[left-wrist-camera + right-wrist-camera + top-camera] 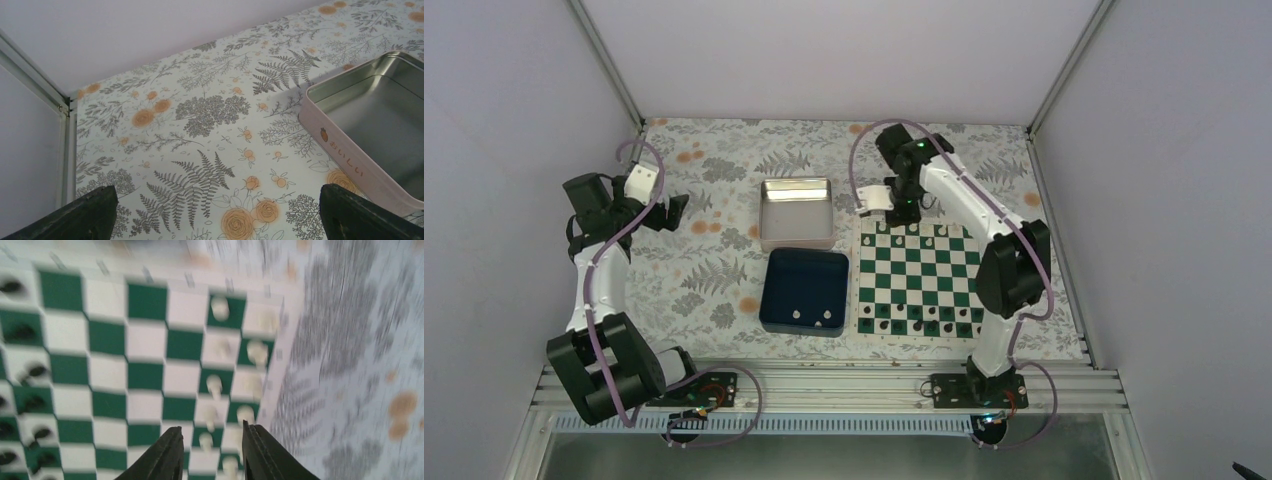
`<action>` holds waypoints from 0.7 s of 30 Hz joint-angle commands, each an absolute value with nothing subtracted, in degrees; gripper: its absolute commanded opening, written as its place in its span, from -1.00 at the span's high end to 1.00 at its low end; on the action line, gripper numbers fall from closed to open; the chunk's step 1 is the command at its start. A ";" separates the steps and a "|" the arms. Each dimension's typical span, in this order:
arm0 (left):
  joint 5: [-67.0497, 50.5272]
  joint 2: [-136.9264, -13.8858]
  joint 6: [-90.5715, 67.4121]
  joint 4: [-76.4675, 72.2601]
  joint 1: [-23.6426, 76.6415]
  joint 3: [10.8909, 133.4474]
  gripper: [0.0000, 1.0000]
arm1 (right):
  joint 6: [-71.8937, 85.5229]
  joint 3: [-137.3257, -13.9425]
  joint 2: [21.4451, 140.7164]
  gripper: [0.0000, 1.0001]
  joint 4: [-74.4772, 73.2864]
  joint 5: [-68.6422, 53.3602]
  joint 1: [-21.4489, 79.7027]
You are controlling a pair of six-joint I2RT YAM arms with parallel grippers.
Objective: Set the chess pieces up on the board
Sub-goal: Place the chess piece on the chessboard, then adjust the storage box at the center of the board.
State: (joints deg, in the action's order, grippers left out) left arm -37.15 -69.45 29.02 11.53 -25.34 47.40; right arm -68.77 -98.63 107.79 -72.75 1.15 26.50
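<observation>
Board (pixel 145 340): flat, green-and-white checks, pale border.
Chess pieces (pixel 215 385): tiny rounded white and black figures, blurred.
Your left fingers (pixel 85 215): wide apart.
Your right fingers (pixel 162 457): narrowly apart.

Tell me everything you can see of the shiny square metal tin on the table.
The shiny square metal tin is shallow and open at the top, with rounded corners and a thin rim. Its inside is bare reflective metal, and nothing shows in it. In the left wrist view its outer wall is pale pink, with a small fruit drawing and printed characters. It lies flat on the floral table cover, just beyond the dark blue square tray. Whether the two touch cannot be told.
</observation>
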 commanded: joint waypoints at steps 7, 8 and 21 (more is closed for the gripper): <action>-31.93 -74.50 39.52 21.13 -18.59 58.68 -0.59 | -59.63 -91.96 104.86 0.79 -70.06 -18.32 37.32; -29.50 -74.69 40.76 21.50 -15.77 59.19 -0.44 | -58.76 -90.12 105.19 0.85 -69.53 -17.99 37.59; -24.98 -84.48 47.80 30.00 -1.05 68.68 0.95 | -53.81 -83.23 109.31 0.91 -62.18 -20.51 40.92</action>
